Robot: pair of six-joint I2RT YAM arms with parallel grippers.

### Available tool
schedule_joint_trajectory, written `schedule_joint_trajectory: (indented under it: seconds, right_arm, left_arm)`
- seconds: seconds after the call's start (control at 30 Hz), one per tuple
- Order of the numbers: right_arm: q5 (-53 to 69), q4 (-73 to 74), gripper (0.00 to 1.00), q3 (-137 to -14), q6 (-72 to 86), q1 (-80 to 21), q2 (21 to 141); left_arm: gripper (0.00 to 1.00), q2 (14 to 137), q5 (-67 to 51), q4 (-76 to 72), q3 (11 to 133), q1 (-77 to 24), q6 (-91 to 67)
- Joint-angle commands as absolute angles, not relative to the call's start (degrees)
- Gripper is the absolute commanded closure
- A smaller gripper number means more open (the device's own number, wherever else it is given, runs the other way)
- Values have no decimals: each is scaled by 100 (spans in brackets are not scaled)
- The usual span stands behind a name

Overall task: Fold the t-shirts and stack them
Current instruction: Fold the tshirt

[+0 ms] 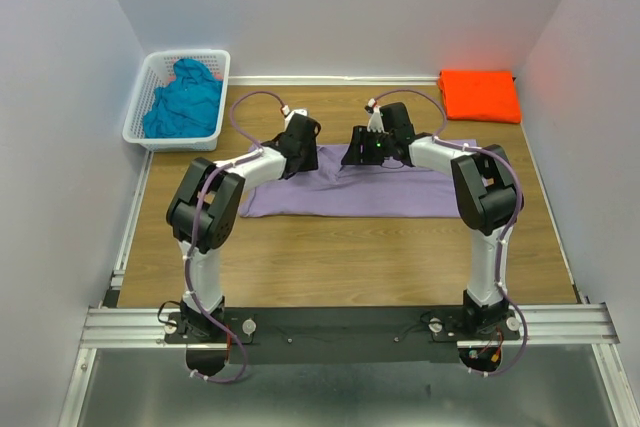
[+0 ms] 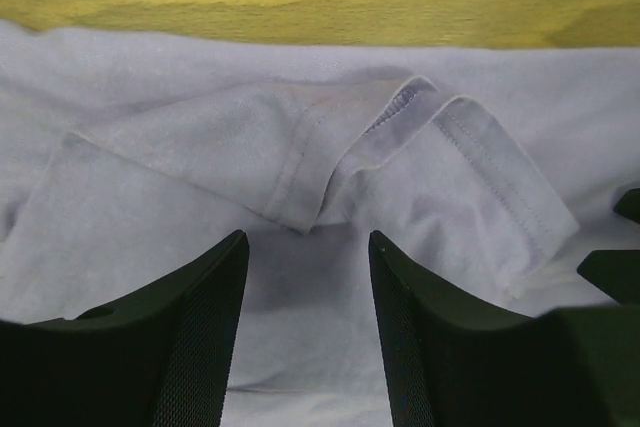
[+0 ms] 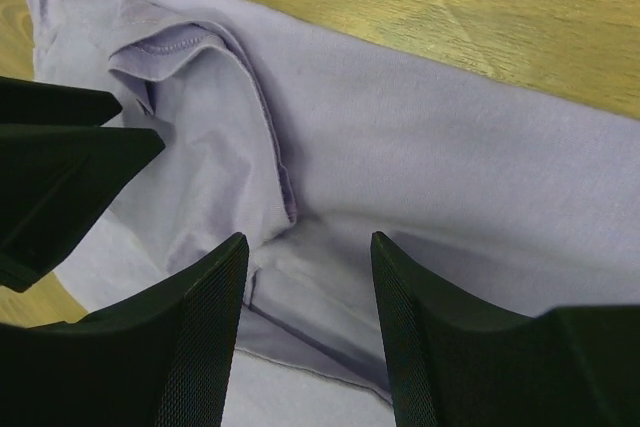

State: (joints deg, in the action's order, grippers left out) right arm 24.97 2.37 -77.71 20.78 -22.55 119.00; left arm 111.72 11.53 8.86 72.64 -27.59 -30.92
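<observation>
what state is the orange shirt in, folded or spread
Folded: the orange shirt lies as a compact, squared-off rectangle with no sleeves showing.

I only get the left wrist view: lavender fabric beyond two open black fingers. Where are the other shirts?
Observer: The orange t-shirt lies folded at the far right corner of the table.
Operator: And the teal one?
Observer: The teal t-shirt sits bunched in the white basket at the far left.
Operator: What is the other arm doing?
Observer: The right claw hangs open over the lavender t-shirt, close to the left claw, gripping nothing.
</observation>
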Motion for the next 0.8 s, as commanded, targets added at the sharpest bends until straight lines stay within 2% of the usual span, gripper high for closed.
schedule_joint_trajectory:
  seconds: [0.0,0.2,0.57,0.77]
  right_arm:
    - [2522,88,41,-7708,1925,-2303,11768]
    - [2558,53,41,-7708,1942,-2294,11804]
    - [2575,53,41,-7708,1960,-2294,11856]
    - [2593,53,41,-7734,1969,-2303,11900]
  left_arm:
    - [40,11030,2328,1151,7488,-2900,-2471]
    - [44,11215,3041,1169,7690,-3067,-2031]
    - [44,11434,2392,782,7761,-3164,-1495]
    - [44,11584,2461,747,7857,-3173,-1327]
